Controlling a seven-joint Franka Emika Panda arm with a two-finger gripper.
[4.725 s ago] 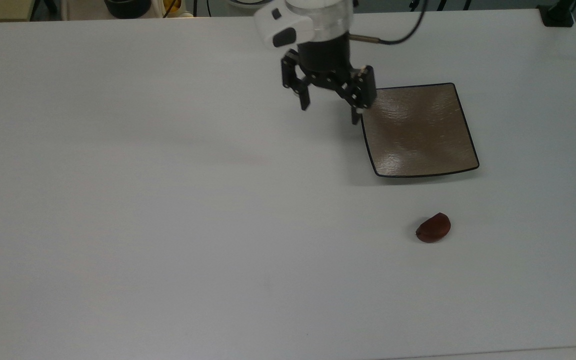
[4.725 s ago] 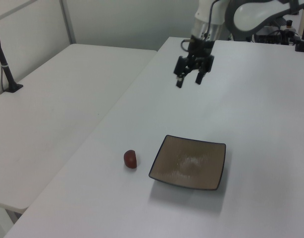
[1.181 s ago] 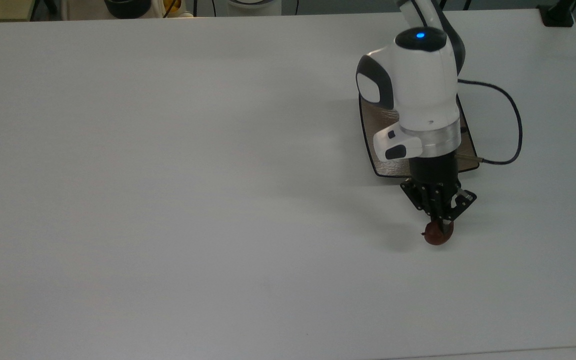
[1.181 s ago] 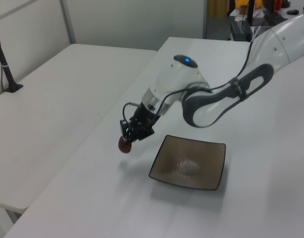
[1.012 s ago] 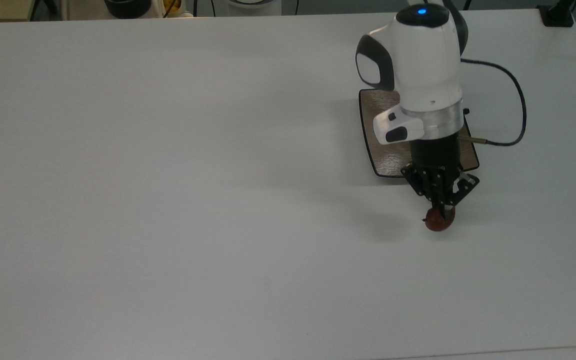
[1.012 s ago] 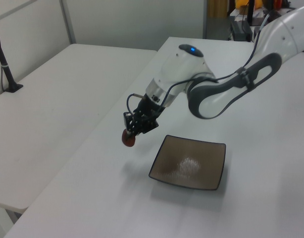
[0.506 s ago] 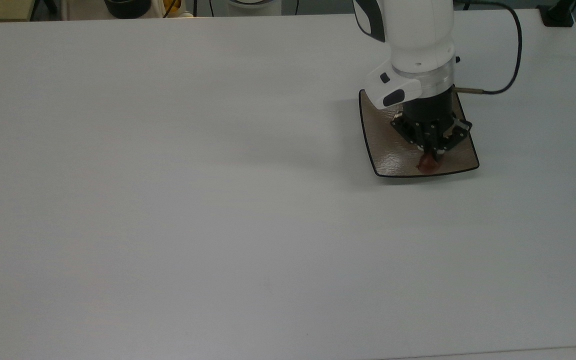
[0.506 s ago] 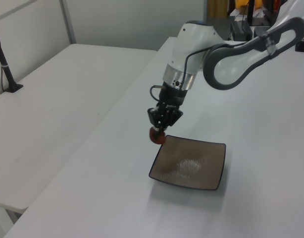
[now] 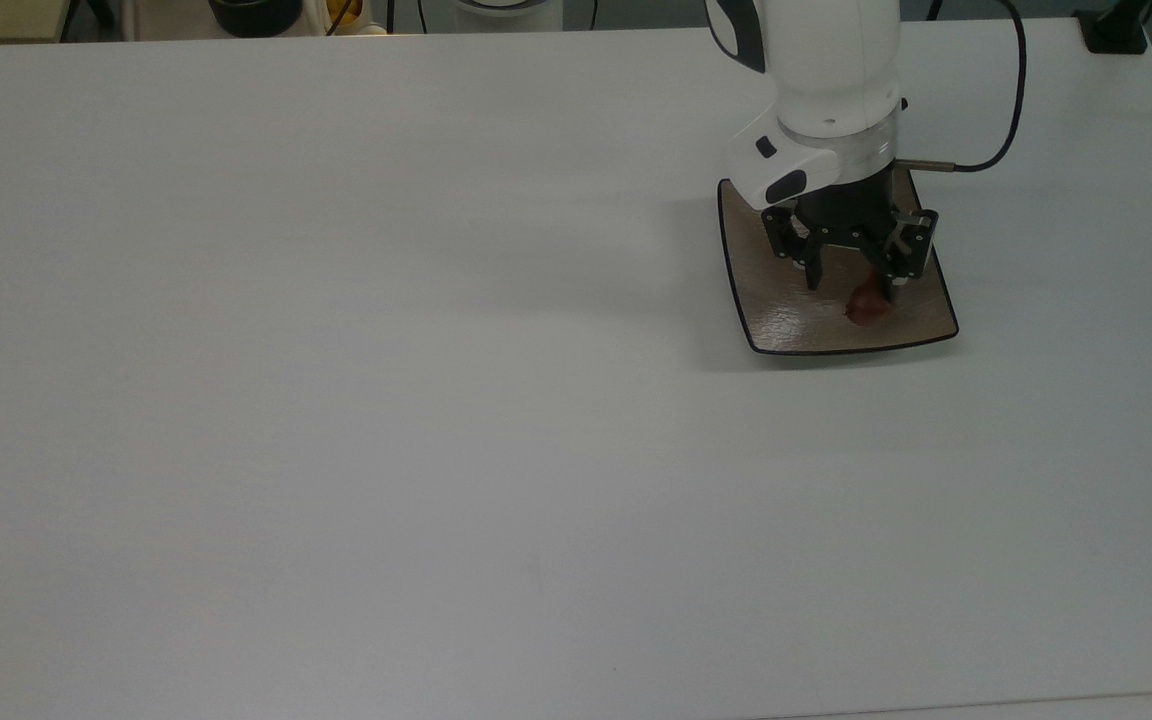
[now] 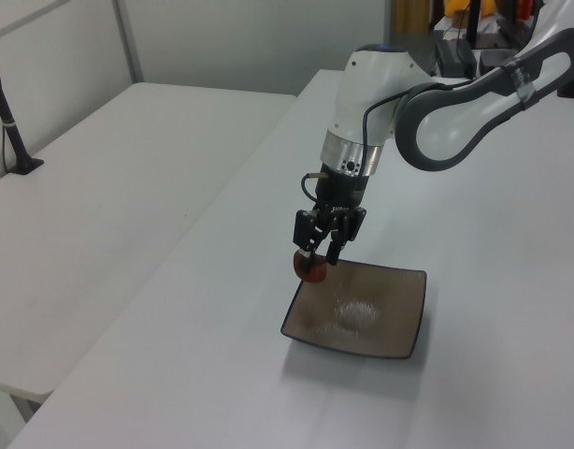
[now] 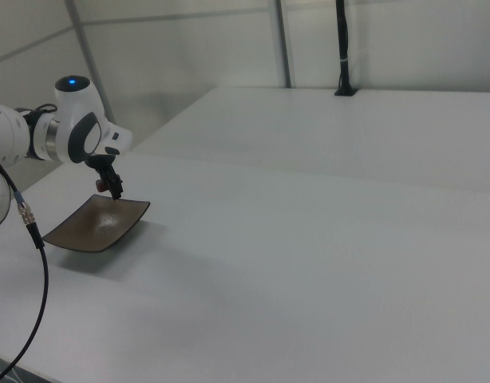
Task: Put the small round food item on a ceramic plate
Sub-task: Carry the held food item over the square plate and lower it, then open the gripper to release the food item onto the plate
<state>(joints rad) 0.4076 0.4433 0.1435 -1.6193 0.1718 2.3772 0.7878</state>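
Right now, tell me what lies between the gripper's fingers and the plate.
The small reddish-brown food item: in the top view it sits between the open gripper fingers, over the square plate. Whether it touches the plate is unclear.

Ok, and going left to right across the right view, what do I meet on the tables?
black cable → ceramic plate → black post

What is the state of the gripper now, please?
Gripper: open above the ceramic plate, with the small round food item beside one finger.
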